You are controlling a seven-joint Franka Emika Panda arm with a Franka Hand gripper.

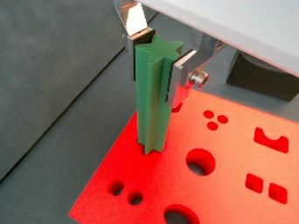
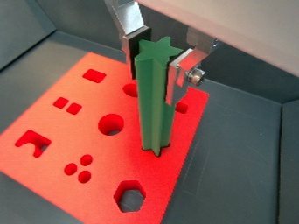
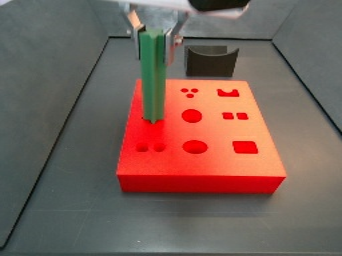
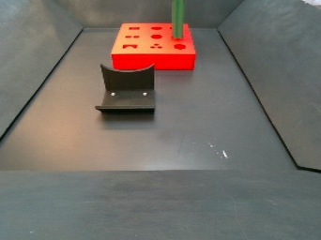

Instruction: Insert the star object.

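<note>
The star object (image 1: 152, 96) is a long bright green ridged rod that stands upright. My gripper (image 1: 162, 54) is shut on its top end, one silver finger on each side, as the wrist view (image 2: 158, 57) also shows. The rod's lower end (image 2: 155, 149) meets the top of the red block (image 2: 47, 144) near one edge. I cannot tell whether it sits in a hole. In a side view the rod (image 3: 154, 80) hangs from the gripper (image 3: 156, 33) over the block's (image 3: 201, 170) left part. The other side view shows the rod (image 4: 178, 19) on the far block (image 4: 157, 58).
The red block has several shaped holes (image 3: 195, 146). A dark grey curved block (image 4: 127, 89) stands on the dark floor apart from the red block, also seen in the side view (image 3: 210, 60). Sloped grey walls (image 4: 38, 66) ring the floor.
</note>
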